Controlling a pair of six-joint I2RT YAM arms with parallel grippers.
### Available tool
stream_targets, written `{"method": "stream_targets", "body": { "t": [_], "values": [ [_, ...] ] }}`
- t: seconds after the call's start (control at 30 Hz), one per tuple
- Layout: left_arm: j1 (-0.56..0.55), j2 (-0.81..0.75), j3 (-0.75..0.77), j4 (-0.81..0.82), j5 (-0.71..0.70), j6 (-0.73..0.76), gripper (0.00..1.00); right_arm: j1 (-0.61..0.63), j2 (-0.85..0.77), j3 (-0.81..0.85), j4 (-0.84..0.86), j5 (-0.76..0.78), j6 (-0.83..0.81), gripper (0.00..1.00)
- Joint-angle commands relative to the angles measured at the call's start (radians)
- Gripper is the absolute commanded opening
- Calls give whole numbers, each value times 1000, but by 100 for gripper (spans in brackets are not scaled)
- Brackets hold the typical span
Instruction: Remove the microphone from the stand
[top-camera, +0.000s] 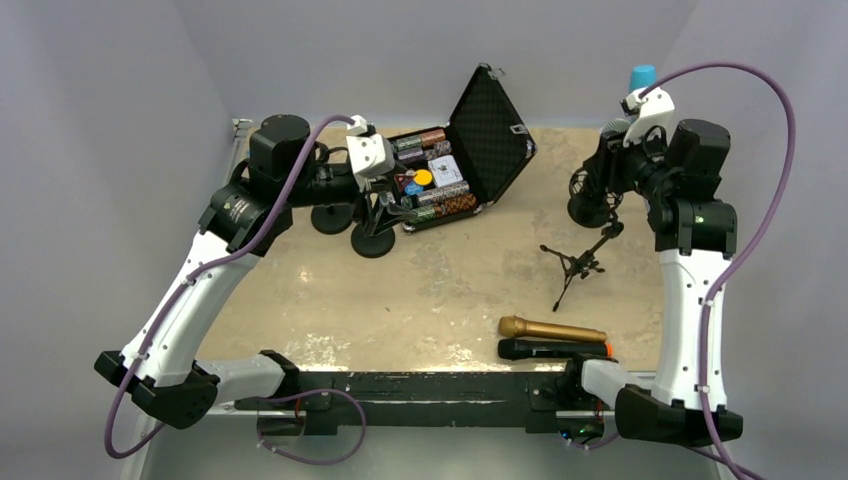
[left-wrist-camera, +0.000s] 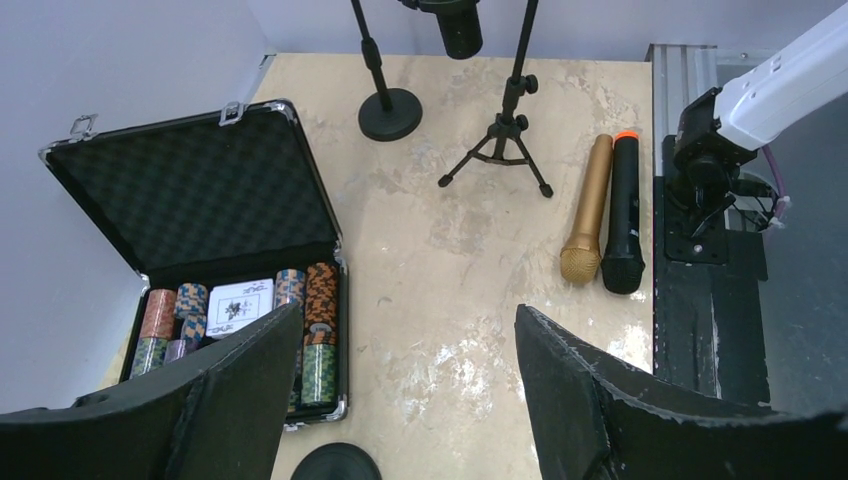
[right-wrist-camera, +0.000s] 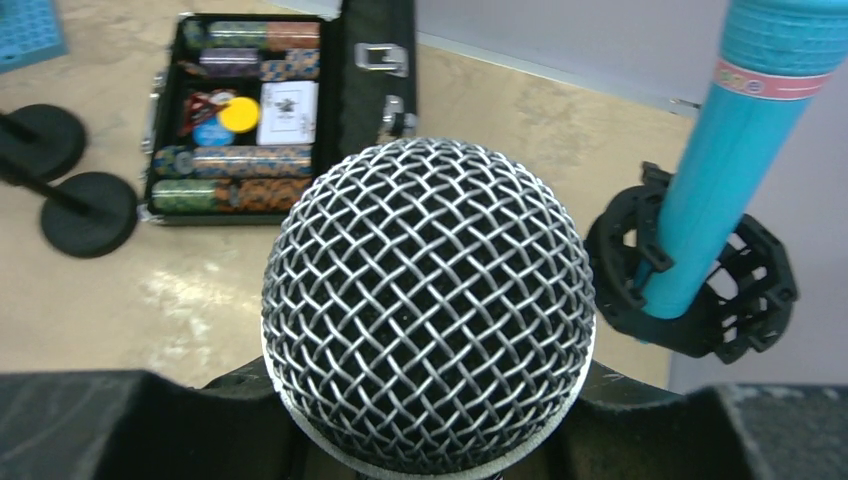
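**Item:** silver wire-mesh-headed microphone. In the overhead view it sits at the upper right of the frame, under the right arm's wrist.

**Mount:** the clip is hidden. A black round-based pole stand and a black tripod stand both rise towards the microphone, and which one carries it cannot be told.

**Long axis:** the head points almost straight at the right wrist camera. The body runs away behind the head and is out of sight.

**Right gripper**: one finger lies on each side of the microphone, just under the mesh ball. The ball covers the contact, so whether the jaws are clamped on it cannot be told.

**Left gripper**: jaws apart and holding nothing. It hangs beside the open black poker-chip case at the upper centre-left of the overhead view, well apart from the microphone.

**Nearer arm:** the right.

**Judgement:** the pull probably has to follow the microphone's long axis to clear the clip.

**Also present:** a gold handheld microphone and a black handheld microphone, lying side by side at lower centre.
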Motion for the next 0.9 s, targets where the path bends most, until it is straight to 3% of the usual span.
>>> {"method": "stream_targets", "body": {
  "t": [0.0,0.3,0.53,0.87],
  "values": [
    [2,3,-7,48,42,-25,81,-1,-42,-6,-69,-207,12,3],
    [4,-5,-29,42,48,-22,81,67,-18,14,-98,-470,-22,0],
    [2,-26,-58,16,42,4,81,324,33,35,-81,-506,-104,0],
    [3,-147,-159,-150,65,193,82,524,144,136,-40,-602,-181,0]
  ]
}}
